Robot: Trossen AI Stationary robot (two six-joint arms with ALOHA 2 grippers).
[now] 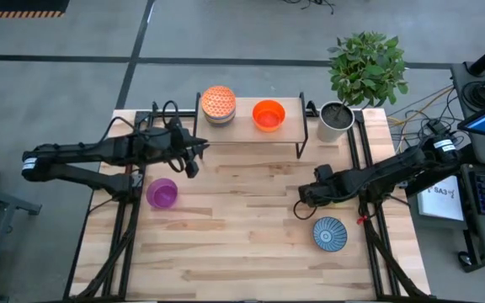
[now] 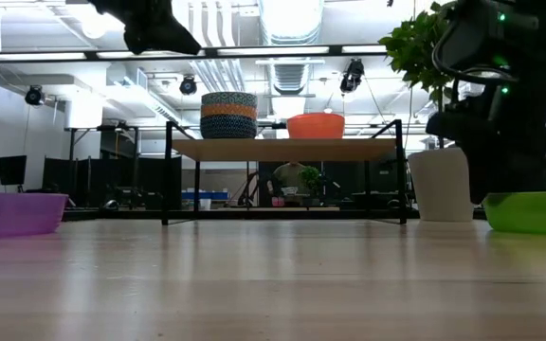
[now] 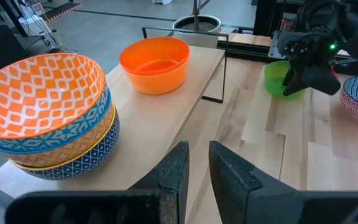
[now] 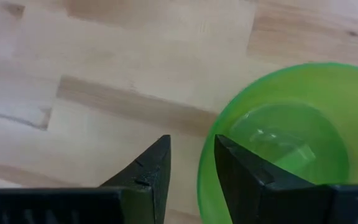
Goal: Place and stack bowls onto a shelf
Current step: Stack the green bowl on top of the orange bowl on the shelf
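The shelf (image 1: 251,126) stands at the table's far edge. On it sit a stack of several bowls (image 3: 48,118), the orange patterned one on top, and a red-orange bowl (image 3: 155,62). The purple bowl (image 1: 162,193) and the blue-white striped bowl (image 1: 330,233) rest on the table. My left gripper (image 3: 197,149) hovers narrowly open just before the shelf's near edge, by the stack. My right gripper (image 4: 191,144), narrowly open, points down over the green bowl (image 4: 278,149); one finger is over the bowl's inside, the other outside its rim. The arm hides this bowl in the high view. My right gripper stands astride the green bowl's rim (image 4: 205,171) from above, pointing down, with the bowl resting on the table. Whether a finger (image 4: 238,171) touches the rim, I cannot tell.
A grey pot (image 1: 335,120) with a leafy plant stands at the shelf's right end. The shelf board has free room between the stack and the red-orange bowl and to that bowl's right. The middle of the tabletop (image 1: 242,219) is bare wood.
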